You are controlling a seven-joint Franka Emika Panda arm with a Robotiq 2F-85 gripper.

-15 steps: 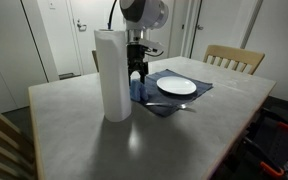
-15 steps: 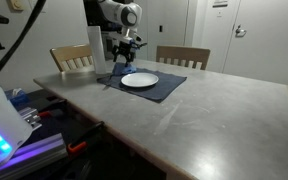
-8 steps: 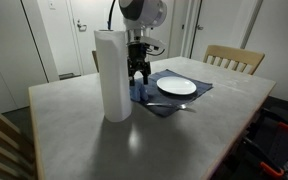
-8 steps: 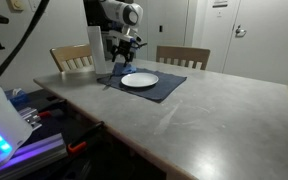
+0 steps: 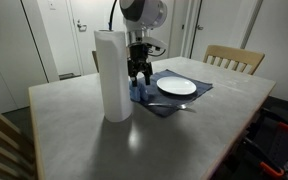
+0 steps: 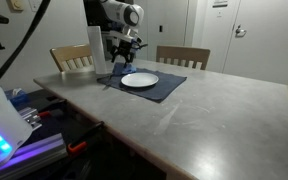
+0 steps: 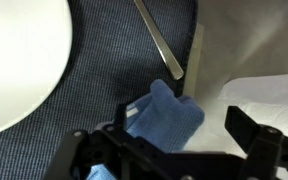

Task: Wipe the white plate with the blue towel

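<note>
While the arm is hanging over the edge of the dark mat (image 5: 166,106), the fingers (image 5: 136,77) are standing spread wide and gripping nothing at all. They are pointing down at a slant at the blue towel (image 7: 165,116), which is lying bunched on the mat directly beneath them, framed between the two fingers in the wrist view. A thin utensil (image 7: 160,44) is lying just beside the towel, and whether the two are touching is hard to tell. In an exterior view the towel is sitting between the tall paper roll (image 5: 112,75) and the white plate (image 5: 177,86), near both.

The plate is resting flat on the mat, apart from the towel, and nothing is touching it. So the job is looking barely begun: the arm is lining up for the pickup, but the towel is not yet grasped and no wiping is happening. By the look of it, everything is left to do: closing on the cloth, lifting it off the bench (image 5: 104,140), carrying it across to the plate, and rubbing it over the surface.
</note>
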